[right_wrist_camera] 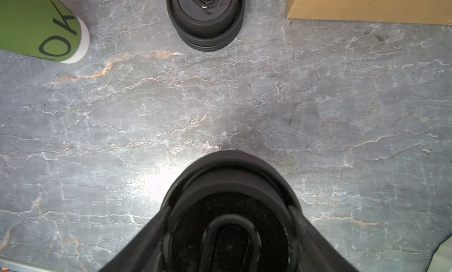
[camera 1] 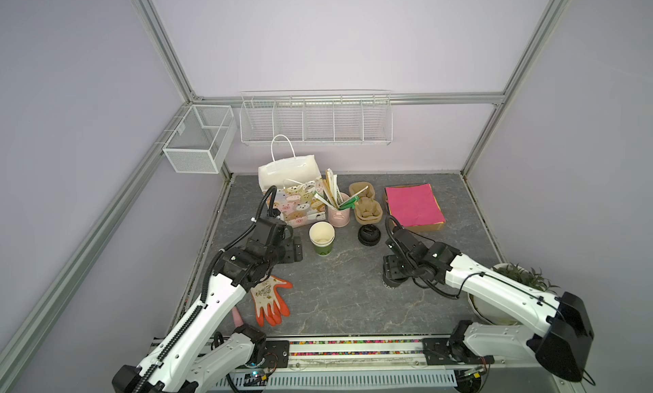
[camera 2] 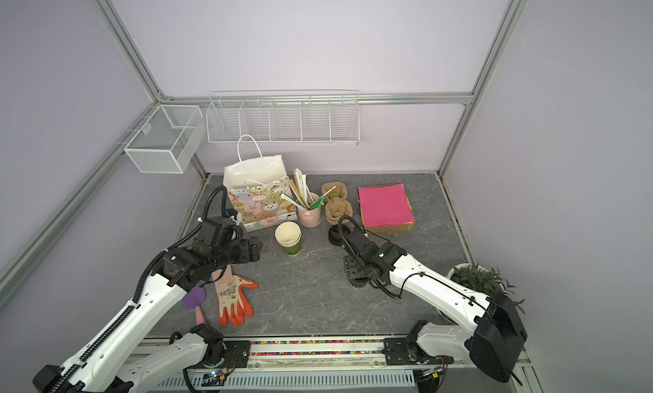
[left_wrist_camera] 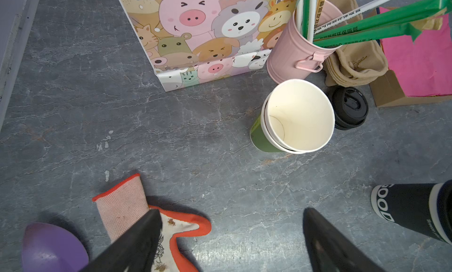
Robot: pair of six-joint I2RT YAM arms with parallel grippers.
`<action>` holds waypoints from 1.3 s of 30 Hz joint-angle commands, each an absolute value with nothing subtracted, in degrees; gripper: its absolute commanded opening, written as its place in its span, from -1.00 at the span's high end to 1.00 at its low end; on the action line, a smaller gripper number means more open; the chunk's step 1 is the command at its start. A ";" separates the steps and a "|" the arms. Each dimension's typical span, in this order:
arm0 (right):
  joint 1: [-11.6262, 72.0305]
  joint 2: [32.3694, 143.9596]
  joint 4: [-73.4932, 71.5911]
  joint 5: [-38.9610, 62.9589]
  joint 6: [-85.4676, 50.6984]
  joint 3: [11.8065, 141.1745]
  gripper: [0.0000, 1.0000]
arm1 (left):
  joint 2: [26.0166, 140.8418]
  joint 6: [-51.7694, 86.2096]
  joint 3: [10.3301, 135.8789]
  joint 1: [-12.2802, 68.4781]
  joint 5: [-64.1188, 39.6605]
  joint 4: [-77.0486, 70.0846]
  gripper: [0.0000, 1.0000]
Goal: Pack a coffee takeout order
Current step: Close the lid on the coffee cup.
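The white animal-print bag (camera 1: 300, 204) (camera 2: 261, 204) (left_wrist_camera: 195, 26) stands open at the back left. Right of it lie the brown pulp cup carrier (camera 1: 367, 207) (camera 2: 337, 207) (left_wrist_camera: 359, 62) and the pink paper sheet (camera 1: 413, 204) (camera 2: 385, 204) on its cardboard tray. My left gripper (camera 1: 294, 250) (left_wrist_camera: 232, 210) hovers open and empty in front of the bag. My right gripper (camera 1: 392, 272) (right_wrist_camera: 231, 209) points down over a black lidded cup (camera 1: 391, 285) (left_wrist_camera: 411, 209) standing on the table. Its fingers lie against both sides of the lid (right_wrist_camera: 230, 221), and no gap shows.
Nested green paper cups (camera 1: 322, 239) (right_wrist_camera: 36, 23) and stacked black lids (camera 1: 368, 235) (right_wrist_camera: 205, 18) stand mid-table. A pink bucket (camera 1: 338, 214) holds sticks. An orange-and-white glove (camera 1: 270, 299), a purple scoop (camera 2: 193, 297) and a potted plant (camera 1: 519, 271) sit near the front. Wire baskets (camera 1: 314, 119) hang behind.
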State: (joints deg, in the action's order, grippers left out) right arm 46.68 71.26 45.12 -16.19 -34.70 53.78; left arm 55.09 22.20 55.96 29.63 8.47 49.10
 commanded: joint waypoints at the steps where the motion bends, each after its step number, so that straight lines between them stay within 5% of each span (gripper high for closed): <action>1: 47.29 72.77 51.13 -12.27 -35.52 54.26 -0.51 | 55.22 21.45 55.46 29.28 7.87 49.13 -0.81; 39: 41.75 67.18 54.08 -10.15 -31.87 58.98 -0.61 | 56.03 21.41 55.46 29.28 7.47 49.17 -0.81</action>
